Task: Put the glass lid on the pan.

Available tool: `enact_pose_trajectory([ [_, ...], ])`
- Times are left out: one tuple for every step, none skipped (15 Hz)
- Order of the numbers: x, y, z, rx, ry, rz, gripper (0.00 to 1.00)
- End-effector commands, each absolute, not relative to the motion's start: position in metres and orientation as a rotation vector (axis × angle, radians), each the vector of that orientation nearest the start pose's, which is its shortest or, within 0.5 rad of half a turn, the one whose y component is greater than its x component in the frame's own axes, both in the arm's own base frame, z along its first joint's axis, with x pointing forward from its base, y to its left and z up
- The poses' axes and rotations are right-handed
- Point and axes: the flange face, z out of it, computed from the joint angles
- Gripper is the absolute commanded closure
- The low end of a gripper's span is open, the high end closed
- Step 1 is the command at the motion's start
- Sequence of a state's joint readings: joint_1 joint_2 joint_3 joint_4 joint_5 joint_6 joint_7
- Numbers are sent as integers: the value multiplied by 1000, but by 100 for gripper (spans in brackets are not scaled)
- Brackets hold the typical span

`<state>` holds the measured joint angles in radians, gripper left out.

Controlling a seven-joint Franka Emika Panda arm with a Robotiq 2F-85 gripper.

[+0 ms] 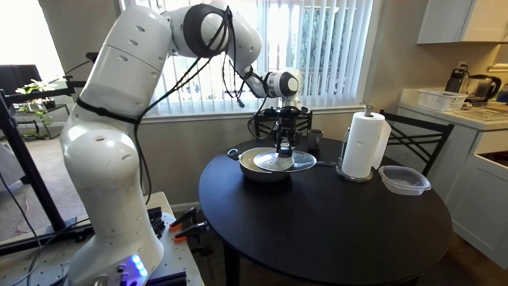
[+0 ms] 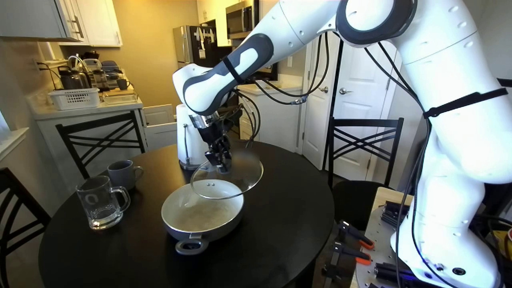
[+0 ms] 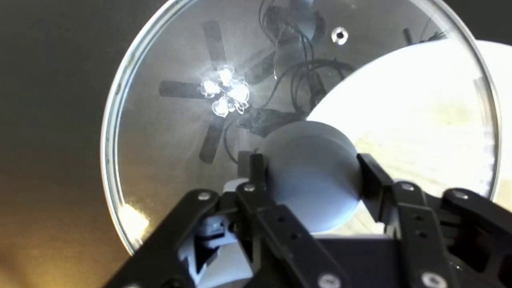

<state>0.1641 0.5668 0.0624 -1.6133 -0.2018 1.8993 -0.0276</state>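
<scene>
The glass lid (image 1: 304, 161) is a see-through disc with a thin metal rim. It also shows in an exterior view (image 2: 251, 179) and in the wrist view (image 3: 172, 136). My gripper (image 1: 285, 151) is shut on its grey centre knob (image 3: 314, 180), with a finger on each side. The pan (image 1: 258, 175), cream inside, stands on the table, also in an exterior view (image 2: 200, 216). The lid is above the pan but off centre, shifted toward the paper towel, and overlaps only part of the opening. It looks slightly tilted. In the wrist view the pan (image 3: 500, 66) shows at right, partly through the glass.
The paper towel roll (image 1: 362, 147) on its stand is near the lid, past a dark handle (image 1: 328, 164). A clear plastic container (image 1: 405, 182) stands beyond it. A grey mug (image 2: 122, 175) and a glass mug (image 2: 100, 204) stand beside the pan on the round dark table (image 1: 325, 230).
</scene>
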Motion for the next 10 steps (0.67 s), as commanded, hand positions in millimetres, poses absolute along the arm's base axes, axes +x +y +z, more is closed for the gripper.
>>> enact_pose_trajectory([
  [654,153,284,-3180,-784,445,67],
  [655,159,282,-3161,-836,448,67],
  [655,165,280,-3140,-892,450,67],
  [656,168,277,-3121,-935,460,67],
  [656,170,276,-3105,-970,465,67],
  [657,171,272,-3093,-997,471,67],
  [658,169,272,-3088,-1019,470,67],
  [659,166,272,-3091,-1022,465,67],
  [655,172,257,-3097,-947,452,42],
  [655,171,256,-3093,-959,454,42],
])
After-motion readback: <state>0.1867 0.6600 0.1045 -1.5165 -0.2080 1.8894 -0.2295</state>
